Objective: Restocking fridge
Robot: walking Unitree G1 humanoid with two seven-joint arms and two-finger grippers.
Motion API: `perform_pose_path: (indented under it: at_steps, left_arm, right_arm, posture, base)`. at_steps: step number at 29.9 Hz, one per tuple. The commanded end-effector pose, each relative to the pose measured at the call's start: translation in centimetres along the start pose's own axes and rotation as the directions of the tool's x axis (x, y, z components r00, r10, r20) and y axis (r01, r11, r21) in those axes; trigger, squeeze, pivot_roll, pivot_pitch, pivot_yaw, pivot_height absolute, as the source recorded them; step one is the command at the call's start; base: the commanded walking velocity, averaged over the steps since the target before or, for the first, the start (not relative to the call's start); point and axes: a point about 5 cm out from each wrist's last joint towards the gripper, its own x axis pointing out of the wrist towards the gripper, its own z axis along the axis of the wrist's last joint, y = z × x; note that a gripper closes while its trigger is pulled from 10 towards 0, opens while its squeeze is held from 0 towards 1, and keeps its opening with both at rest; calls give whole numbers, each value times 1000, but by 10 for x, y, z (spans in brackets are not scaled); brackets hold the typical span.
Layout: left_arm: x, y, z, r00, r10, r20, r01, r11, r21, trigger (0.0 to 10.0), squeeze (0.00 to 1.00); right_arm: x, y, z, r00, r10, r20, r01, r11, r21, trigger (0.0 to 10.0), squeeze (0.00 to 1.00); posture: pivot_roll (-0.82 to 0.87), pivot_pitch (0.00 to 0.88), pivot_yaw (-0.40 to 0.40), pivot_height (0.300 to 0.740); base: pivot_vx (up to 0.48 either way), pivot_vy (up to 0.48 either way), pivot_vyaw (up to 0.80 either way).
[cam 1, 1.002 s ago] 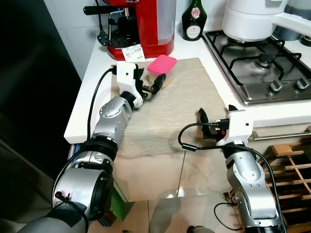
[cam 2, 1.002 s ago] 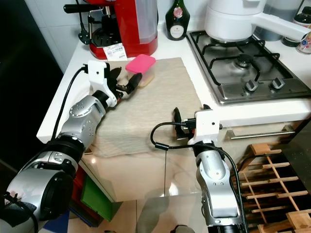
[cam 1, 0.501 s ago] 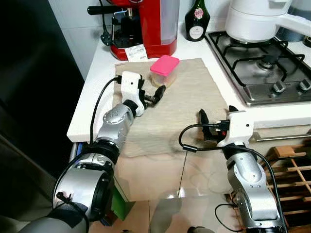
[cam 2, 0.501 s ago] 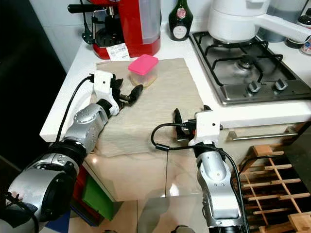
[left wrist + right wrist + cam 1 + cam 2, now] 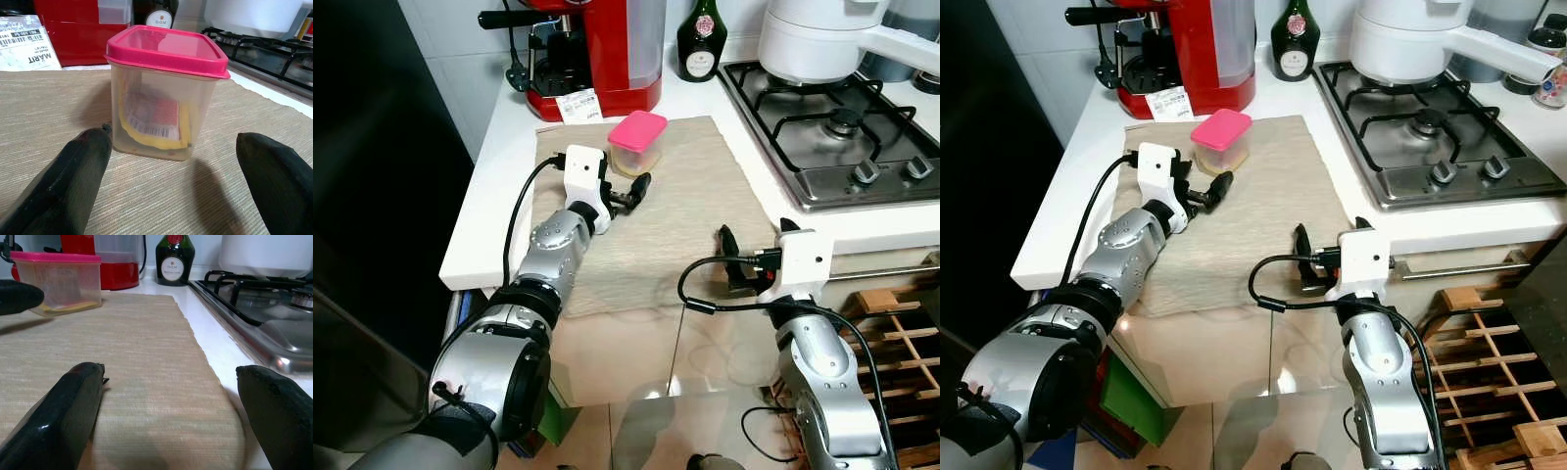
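One yellow packet (image 5: 151,120) shows inside the container (image 5: 164,93), before the left end effector (image 5: 628,194), spread wide.

Left arm stretched forward over the beige mat (image 5: 675,211), wrist level, left gripper (image 5: 631,191) low above the cloth, fingers (image 5: 73,176) spread apart. Right arm bent at the mat's near edge, white wrist housing upright, right gripper (image 5: 732,262) pointing forward along the mat, fingers (image 5: 63,411) likewise parted and holding nothing.
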Motion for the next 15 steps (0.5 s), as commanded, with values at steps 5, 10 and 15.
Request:
perform_pose_path:
  at_steps: [5,10,15]
  left_arm:
    - [6,-4,8,1000,9,8,-10,1000,14,10000,0]
    - [10,-6,13,999,30,16,-31,999,32,10000,0]
    - [12,-6,16,999,46,12,-47,999,28,10000,0]
  right_arm:
    - [-2,0,5,1000,6,6,-6,1000,-18,10000,78]
    - [-3,1,5,1000,9,2,-9,1000,-20,10000,75]
    - [-8,0,6,1000,7,-4,-7,1000,-25,10000,78]
  posture:
    - [-226,72,84,740]
    - [-232,76,82,740]
    - [-249,87,91,740]
  base:
    - [0,0,0]
    - [0,0,0]
    - [0,0,0]
